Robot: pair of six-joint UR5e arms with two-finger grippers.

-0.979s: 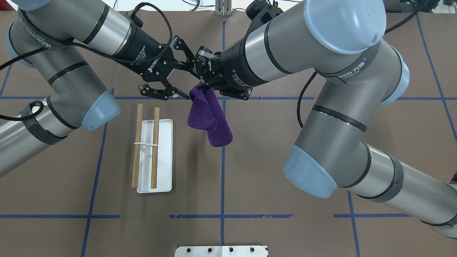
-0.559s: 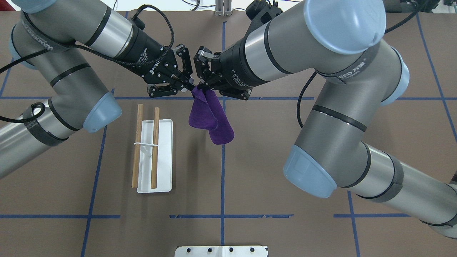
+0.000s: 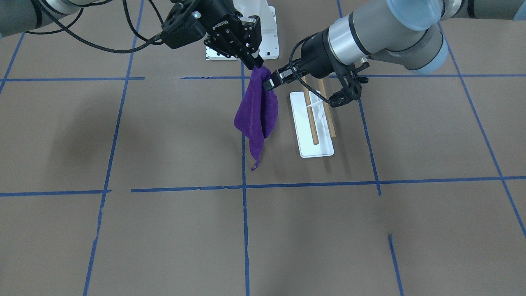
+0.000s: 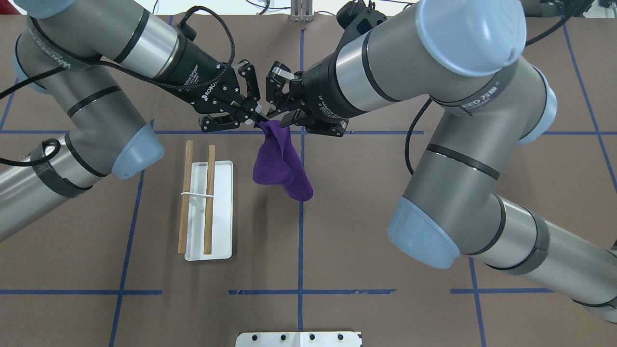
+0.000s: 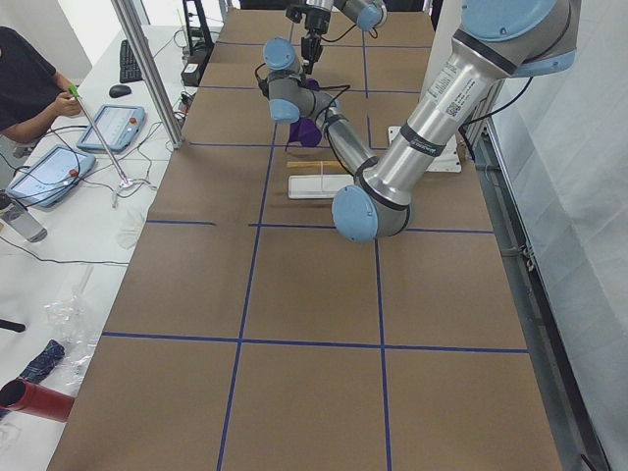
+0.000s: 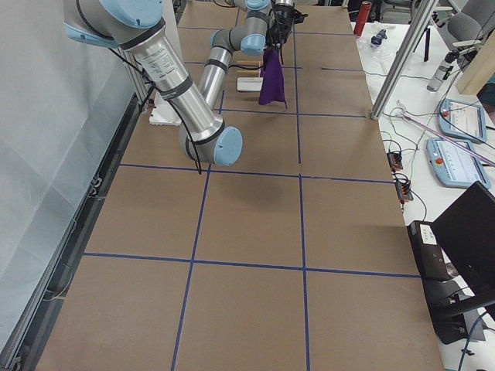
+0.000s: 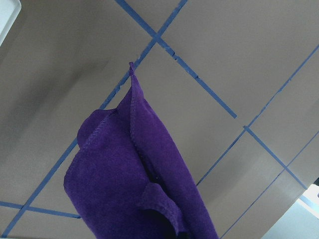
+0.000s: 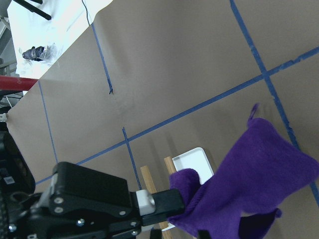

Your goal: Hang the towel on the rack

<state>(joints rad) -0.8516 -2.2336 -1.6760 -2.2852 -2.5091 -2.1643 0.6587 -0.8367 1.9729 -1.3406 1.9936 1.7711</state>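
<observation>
The purple towel [image 4: 282, 164] hangs in the air from its top edge, with its loop tag at the lowest corner [image 3: 254, 166]. My left gripper [image 4: 258, 122] is shut on the towel's top left corner. My right gripper [image 4: 278, 121] is opening to let go of the top edge right beside it. Both grippers also show in the front view, left [image 3: 269, 84] and right [image 3: 258, 65]. The rack [image 4: 209, 193], two wooden rods on a white base, stands on the table below and to the left of the towel. Both wrist views show the hanging towel, left wrist [image 7: 129, 189] and right wrist [image 8: 249, 174].
A white bolted pedestal [image 4: 299, 339] sits at the near table edge. Blue tape lines cross the brown table [image 4: 385, 313]. An operator [image 5: 25, 78] and control tablets are beyond the table's far side in the left view.
My left gripper was open beside the towel, then moved in and shut on its top corner. My right arm has shifted slightly right, and the towel swung a little.
</observation>
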